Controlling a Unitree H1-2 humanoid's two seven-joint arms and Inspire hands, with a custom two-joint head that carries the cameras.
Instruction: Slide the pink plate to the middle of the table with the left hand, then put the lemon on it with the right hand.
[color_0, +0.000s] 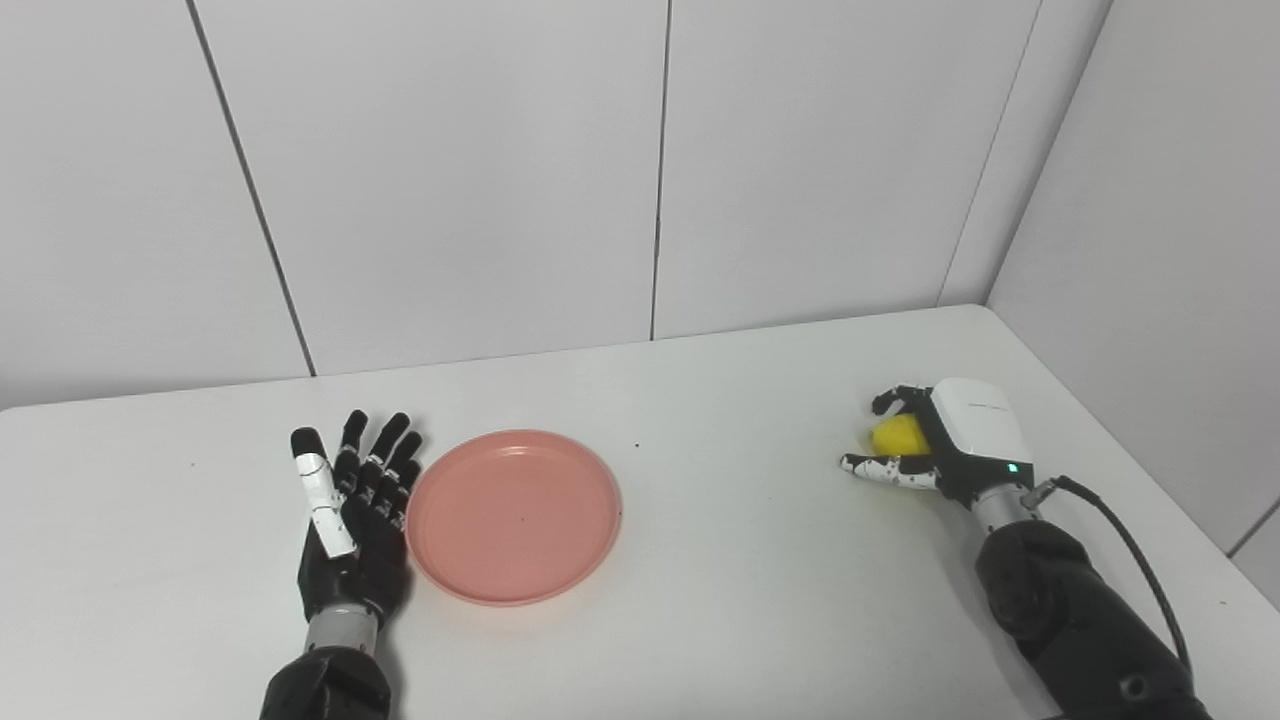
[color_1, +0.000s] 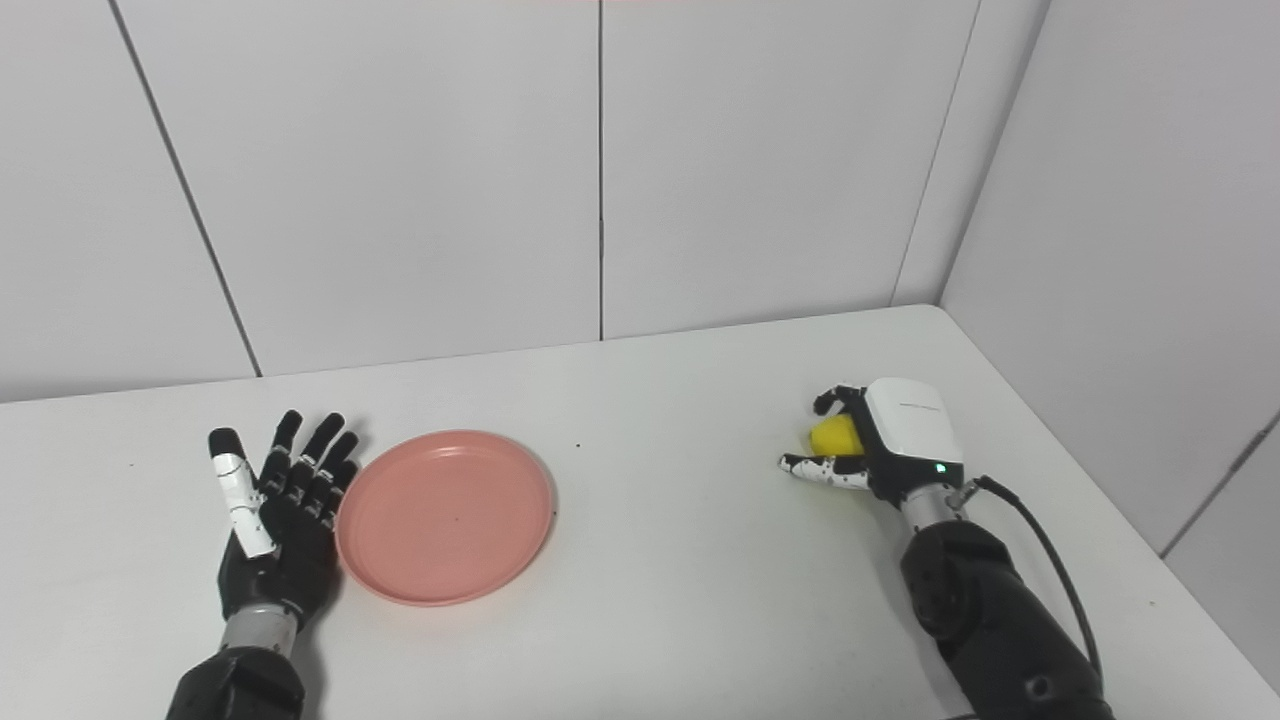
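Left hand (color_0: 350, 525) splayed, empty, beside round pink plastic plate (color_0: 513, 515) | right hand (color_0: 940, 450) clasps smooth yellow lemon (color_0: 898, 437) | casing lettering unreadable

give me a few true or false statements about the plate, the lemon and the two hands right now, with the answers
1. The pink plate has nothing on it. True.
2. The lemon lies on the plate. False: it is far to the right of it, inside the right hand.
3. The left hand is flat with its fingers spread, beside the plate's left rim. True.
4. The right hand is open and away from the lemon. False: its fingers and thumb curl around the lemon.
5. The left hand is holding the plate up off the table. False: the plate lies flat on the table.
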